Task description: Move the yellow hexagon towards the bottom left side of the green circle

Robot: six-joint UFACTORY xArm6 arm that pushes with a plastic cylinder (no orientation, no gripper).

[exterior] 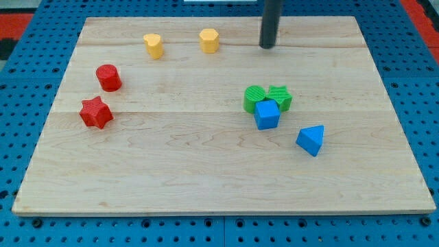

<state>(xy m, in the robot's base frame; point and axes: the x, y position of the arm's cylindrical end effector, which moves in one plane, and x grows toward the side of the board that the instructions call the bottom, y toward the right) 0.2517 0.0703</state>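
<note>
The yellow hexagon (209, 40) sits near the view's top, left of centre. The green circle (254, 98) lies right of centre, touching a green star (280, 97) on its right and a blue cube (267, 114) below it. My tip (267, 46) is at the view's top, to the right of the yellow hexagon and apart from it, well above the green circle.
A second yellow block (153, 45), shaped like a heart, lies left of the hexagon. A red cylinder (108, 77) and a red star (96, 112) are at the view's left. A blue triangle (311, 140) lies lower right. The wooden board (206, 178) rests on blue pegboard.
</note>
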